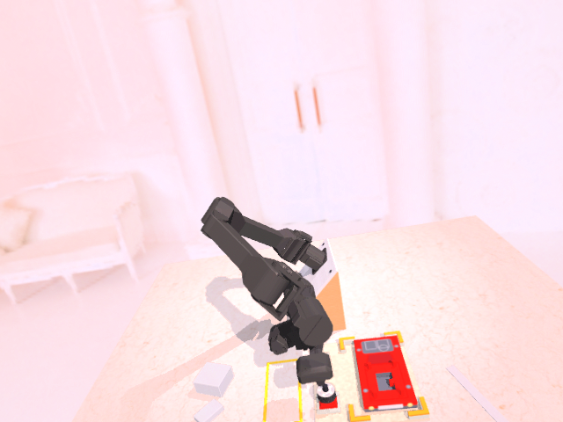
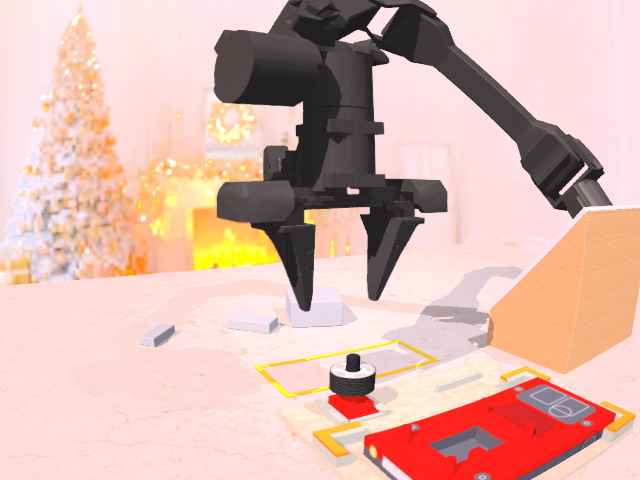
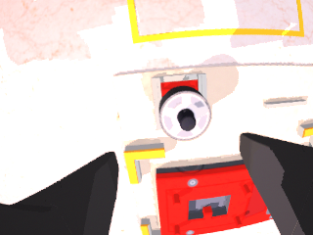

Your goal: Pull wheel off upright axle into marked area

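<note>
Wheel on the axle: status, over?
Gripper open, empty, hanging above the stand, touching nothing. Black ribbed wheel with pale hub seated on the black upright axle, untouched. Yellow-outlined marked area beside it holds nothing. Nothing blocking the descent.
</note>
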Tool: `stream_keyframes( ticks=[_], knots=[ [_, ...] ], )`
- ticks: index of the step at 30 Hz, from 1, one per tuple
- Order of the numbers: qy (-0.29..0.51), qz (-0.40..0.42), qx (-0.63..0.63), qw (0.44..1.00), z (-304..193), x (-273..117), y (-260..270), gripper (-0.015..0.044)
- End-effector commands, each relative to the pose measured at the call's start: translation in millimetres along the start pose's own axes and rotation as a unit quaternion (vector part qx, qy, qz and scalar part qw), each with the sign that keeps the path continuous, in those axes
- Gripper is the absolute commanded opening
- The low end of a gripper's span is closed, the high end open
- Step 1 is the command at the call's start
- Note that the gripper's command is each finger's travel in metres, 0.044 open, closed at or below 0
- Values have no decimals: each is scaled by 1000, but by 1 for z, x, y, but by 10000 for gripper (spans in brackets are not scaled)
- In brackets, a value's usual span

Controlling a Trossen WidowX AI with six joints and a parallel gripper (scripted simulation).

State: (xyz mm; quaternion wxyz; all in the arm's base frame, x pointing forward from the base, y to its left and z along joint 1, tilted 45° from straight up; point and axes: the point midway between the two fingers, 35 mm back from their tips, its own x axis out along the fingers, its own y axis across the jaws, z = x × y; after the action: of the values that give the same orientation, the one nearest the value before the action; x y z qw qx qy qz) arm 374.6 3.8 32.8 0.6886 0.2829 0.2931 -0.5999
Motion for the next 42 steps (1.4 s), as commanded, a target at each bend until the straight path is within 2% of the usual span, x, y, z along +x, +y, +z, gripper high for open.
stream_keyframes(
  ticks=[1, 11, 21, 26, 29, 38, 42],
  knots=[
    [-27, -3, 5, 1000, -6, -3, -6, 300],
    [-26, -3, 5, 1000, -7, 1, -11, 300],
    [-28, -3, 5, 1000, -4, 67, -11, 300],
    [-28, -3, 5, 1000, -4, 72, -12, 300],
    [-25, -7, 5, 1000, -5, 68, -13, 221],
    [-25, -7, 5, 1000, -5, 68, -13, 161],
    [-25, -7, 5, 1000, -5, 68, -13, 56]
  ],
)
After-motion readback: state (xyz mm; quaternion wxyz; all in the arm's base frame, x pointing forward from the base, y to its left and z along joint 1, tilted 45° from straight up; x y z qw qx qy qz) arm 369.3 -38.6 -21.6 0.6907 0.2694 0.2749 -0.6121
